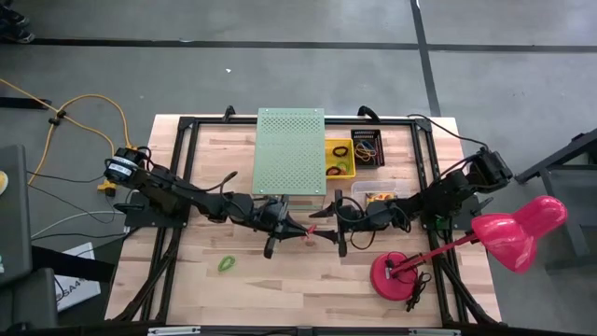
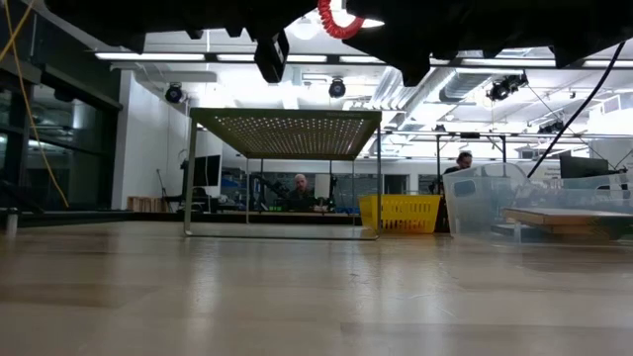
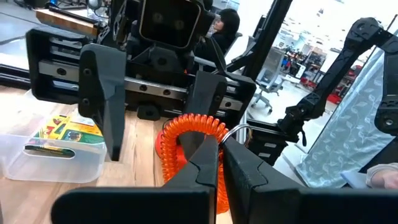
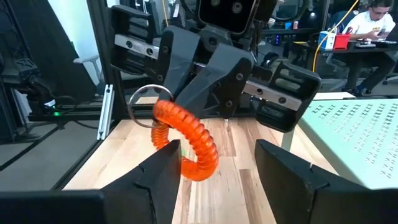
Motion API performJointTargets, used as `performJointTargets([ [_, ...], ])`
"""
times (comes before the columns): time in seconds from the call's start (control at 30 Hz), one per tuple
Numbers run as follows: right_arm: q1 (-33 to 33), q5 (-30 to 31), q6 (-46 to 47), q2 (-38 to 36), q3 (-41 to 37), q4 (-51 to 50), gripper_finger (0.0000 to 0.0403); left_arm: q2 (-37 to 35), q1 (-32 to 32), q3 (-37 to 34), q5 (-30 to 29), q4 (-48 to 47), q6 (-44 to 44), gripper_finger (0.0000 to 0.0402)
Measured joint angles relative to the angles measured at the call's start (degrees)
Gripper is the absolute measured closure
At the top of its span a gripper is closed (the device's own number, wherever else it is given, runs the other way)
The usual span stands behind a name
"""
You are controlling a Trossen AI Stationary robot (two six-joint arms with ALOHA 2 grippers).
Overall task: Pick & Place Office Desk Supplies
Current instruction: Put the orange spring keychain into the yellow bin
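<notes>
High view: we saw the left gripper [image 1: 300, 227] and right gripper [image 1: 328, 231] meet tip to tip in front of the pale-green perforated box [image 1: 291, 151], presumably for a handover; the orange coil loop [image 1: 312, 231] was a mere speck between them, and a green loop [image 1: 225, 264] lay apart on the table [image 1: 280, 289]. Low view: both arms hung overhead, cut off, with the coil [image 2: 339, 22] dangling from them. Left wrist view: the left gripper's fingers [image 3: 205, 163] were clamped shut on the coil, the right gripper's spread fingers just beyond; a crayon box [image 3: 65, 134] sat in a clear tub. Right wrist view: the right gripper's fingers [image 4: 163, 174] stood wide, holding nothing, flanking the coil; its metal ring [image 4: 148, 106] was partly hidden.
</notes>
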Motion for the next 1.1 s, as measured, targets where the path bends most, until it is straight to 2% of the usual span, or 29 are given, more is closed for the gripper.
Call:
performJointTargets([
  [0.4,0.02,-1.5,0.18,0.0,0.0,-0.02,0.0215,0.0,0.0,0.0,0.0,-0.11,0.02,0.0399],
  [1.1,0.04,-1.69,0.02,0.0,0.0,-0.02,0.0349,0.0,0.0,0.0,1.55,-0.17,0.04,0.0399],
])
